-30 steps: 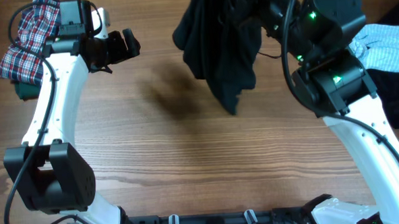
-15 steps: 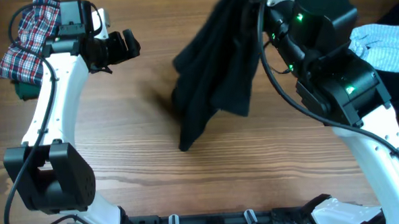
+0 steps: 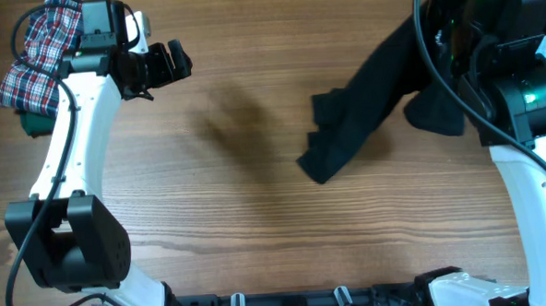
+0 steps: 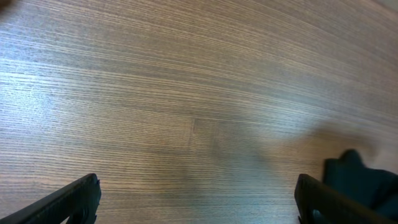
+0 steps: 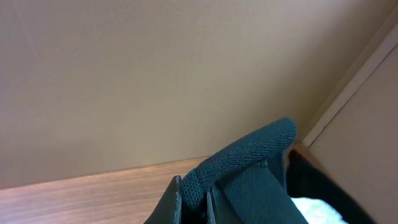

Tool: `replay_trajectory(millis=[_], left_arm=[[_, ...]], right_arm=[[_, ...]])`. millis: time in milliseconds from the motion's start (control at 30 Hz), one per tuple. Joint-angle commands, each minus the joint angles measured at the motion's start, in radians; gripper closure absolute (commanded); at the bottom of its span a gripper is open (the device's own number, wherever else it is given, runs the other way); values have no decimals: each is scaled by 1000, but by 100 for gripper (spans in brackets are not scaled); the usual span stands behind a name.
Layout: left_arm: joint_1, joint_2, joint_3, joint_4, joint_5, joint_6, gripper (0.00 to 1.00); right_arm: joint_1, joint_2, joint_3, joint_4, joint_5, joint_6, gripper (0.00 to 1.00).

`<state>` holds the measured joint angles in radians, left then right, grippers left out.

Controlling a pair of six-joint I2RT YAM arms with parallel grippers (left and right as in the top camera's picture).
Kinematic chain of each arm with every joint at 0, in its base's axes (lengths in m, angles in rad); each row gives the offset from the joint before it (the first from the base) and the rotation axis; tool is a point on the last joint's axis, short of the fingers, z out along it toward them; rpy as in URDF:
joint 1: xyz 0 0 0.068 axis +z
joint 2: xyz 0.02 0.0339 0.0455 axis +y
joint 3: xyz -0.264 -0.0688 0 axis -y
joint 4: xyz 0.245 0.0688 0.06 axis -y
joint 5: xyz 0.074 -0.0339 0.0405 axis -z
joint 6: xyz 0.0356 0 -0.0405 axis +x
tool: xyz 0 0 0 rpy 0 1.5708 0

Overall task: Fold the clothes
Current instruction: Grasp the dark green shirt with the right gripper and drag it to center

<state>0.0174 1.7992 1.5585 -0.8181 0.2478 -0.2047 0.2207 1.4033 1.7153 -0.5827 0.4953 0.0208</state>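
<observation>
- T-shirt (image 3: 364, 121), black: long axis diagonal, low end on table (image 3: 257, 218), top end clamped in right gripper (image 5: 200, 186).
- Left gripper (image 3: 178, 60): spread, empty, well left of low end; right arm nearer.

Shirt (image 3: 368, 112) hangs from far-right corner, lower end on counter (image 3: 257, 218) right of centre. Garment pile (image 3: 31, 62) sits at far-left corner.

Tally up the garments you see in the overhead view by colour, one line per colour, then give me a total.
Black fabric garment: 1
Red-white-blue plaid fabric garment: 1
Dark green fabric garment: 1
Light blue fabric garment: 1
Total: 4 in view; the right arm may hide more at the table's edge.
</observation>
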Motion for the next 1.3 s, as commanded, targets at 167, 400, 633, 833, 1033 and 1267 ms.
replay_trajectory(millis=[167, 400, 633, 833, 1033, 1267], left_arm=[[112, -97, 18, 4, -2, -13, 0], [164, -173, 18, 3, -2, -14, 0], [164, -178, 18, -1, -2, -14, 0], [164, -178, 18, 0, -2, -14, 0], [159, -178, 18, 5, 27, -55, 0], [42, -156, 18, 76, 90, -4, 1]], right_arm=[[22, 1, 20, -12, -268, 26, 96], [103, 164, 19, 26, -562, 222, 96], [248, 354, 19, 116, -694, 295, 64], [313, 374, 19, 126, -724, 288, 27], [279, 335, 19, 80, -727, 268, 22], [133, 331, 19, -64, -622, 283, 22]])
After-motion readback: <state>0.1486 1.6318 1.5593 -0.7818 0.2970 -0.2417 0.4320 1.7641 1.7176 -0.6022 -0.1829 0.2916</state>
